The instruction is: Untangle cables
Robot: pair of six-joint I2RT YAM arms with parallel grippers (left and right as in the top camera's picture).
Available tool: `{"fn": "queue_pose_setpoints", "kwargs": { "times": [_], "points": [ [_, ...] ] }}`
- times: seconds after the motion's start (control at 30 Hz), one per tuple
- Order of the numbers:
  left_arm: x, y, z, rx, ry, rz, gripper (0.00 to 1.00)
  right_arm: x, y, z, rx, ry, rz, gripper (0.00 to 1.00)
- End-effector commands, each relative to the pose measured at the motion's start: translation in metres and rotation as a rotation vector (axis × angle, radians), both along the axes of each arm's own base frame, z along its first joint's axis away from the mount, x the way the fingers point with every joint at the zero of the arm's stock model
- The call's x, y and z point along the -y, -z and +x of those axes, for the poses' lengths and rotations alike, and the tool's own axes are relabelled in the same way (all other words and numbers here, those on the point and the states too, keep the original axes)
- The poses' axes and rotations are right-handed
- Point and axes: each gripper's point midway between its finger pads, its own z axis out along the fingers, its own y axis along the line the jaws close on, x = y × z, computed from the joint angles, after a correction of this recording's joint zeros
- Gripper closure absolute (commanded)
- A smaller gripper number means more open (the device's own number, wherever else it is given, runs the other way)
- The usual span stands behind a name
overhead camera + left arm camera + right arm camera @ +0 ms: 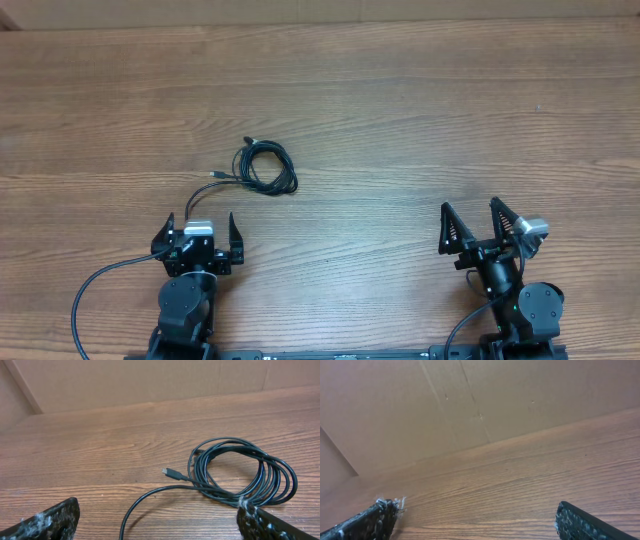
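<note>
My left jaws spread wide, empty, low over wooden surface (420,110). Cables (266,167) lie in one coiled bundle just ahead of them, one plug (169,472) sticking out free. My right jaws spread too, empty, well apart from cables.

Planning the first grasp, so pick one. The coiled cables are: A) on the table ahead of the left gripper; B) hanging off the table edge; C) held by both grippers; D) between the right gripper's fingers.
A: the cables lie loose on the table just ahead of the open left gripper, untouched.
</note>
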Motion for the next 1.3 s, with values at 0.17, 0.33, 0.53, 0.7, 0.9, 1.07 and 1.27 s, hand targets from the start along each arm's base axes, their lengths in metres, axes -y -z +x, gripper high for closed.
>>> {"fn": "queue_pose_setpoints", "kwargs": {
  "times": [0.17, 0.33, 0.53, 0.7, 0.9, 1.07, 1.27],
  "points": [
    [-0.0026, 0.0009, -0.0004, -0.008, -0.013, 0.021, 0.01, 0.0005, 0.0032, 0.0004, -0.002, 0.005, -0.005, 0.00],
    [-0.0026, 0.0009, -0.0004, -0.008, -0.013, 0.021, 0.01, 0.0003, 0.0093, 0.0019, -0.029, 0.005, -0.007, 0.00],
    [-0.0026, 0.0009, -0.0004, -0.008, -0.013, 0.021, 0.01, 0.0003, 0.0096, 0.0019, -0.030, 0.005, -0.007, 0.00],
    [-0.0026, 0.0009, -0.0004, -0.008, -0.013, 0.021, 0.00, 0.0003, 0.0096, 0.0019, -0.030, 0.005, -0.007, 0.00],
    [-0.0023, 0.0009, -0.0004, -0.008, -0.012, 0.021, 0.00, 0.0004, 0.0096, 0.0019, -0.030, 0.005, -0.007, 0.00],
    [-0.0024, 0.0009, -0.0004, -0.008, -0.012, 0.021, 0.01, 0.0003, 0.0097, 0.0019, -0.030, 0.005, -0.008, 0.00],
    [-0.0024, 0.0009, -0.0004, -0.008, -0.012, 0.021, 0.00, 0.0003, 0.0097, 0.0019, -0.030, 0.005, -0.008, 0.00]
  ]
}}
